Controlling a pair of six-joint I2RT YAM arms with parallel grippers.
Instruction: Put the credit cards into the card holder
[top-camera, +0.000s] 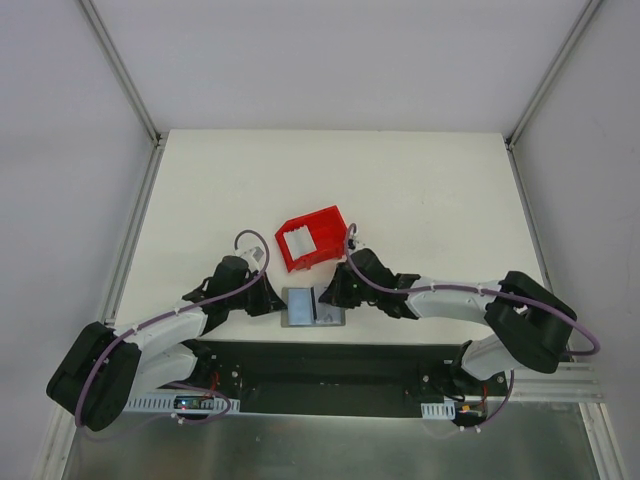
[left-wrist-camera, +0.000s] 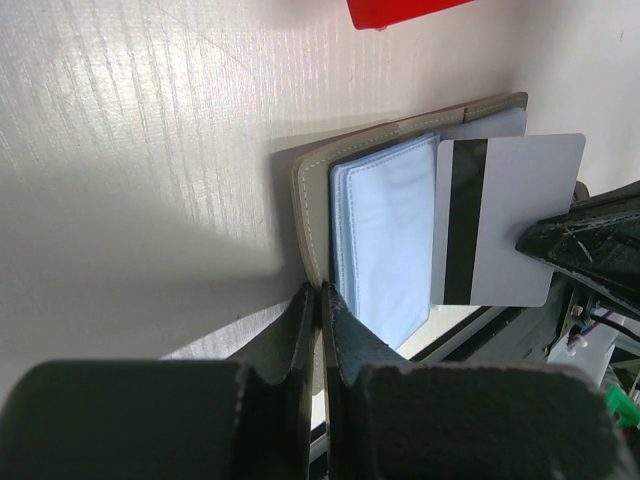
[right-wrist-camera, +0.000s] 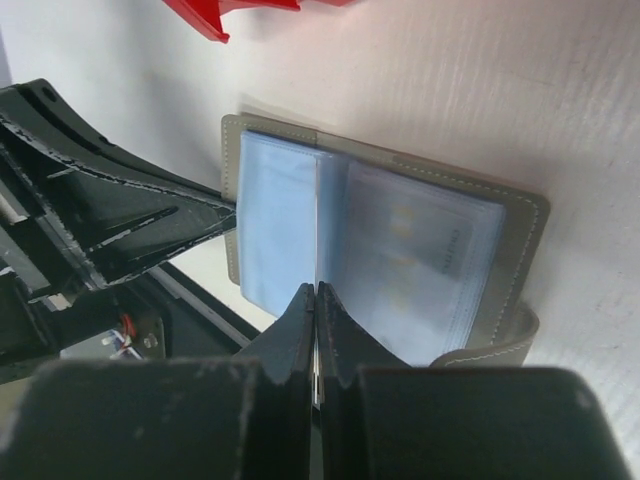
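- My card holder (top-camera: 312, 306) lies open at the worktop's (top-camera: 400, 190) near edge.
- My right end effector (right-wrist-camera: 315, 296) pinches a striped credit card (left-wrist-camera: 505, 220) over its sleeves.
- My left end effector (left-wrist-camera: 320, 296) clamps the holder's cover at 9 o'clock.
- Red bin (top-camera: 325, 222) at 12 o'clock.

left arm (top-camera: 170, 325) and right arm (top-camera: 450, 298) stretched low inward, left fingers (left-wrist-camera: 298, 380) pinching the card holder (left-wrist-camera: 312, 200) edge, right fingers (right-wrist-camera: 290, 345) pinching a credit card (left-wrist-camera: 505, 220)
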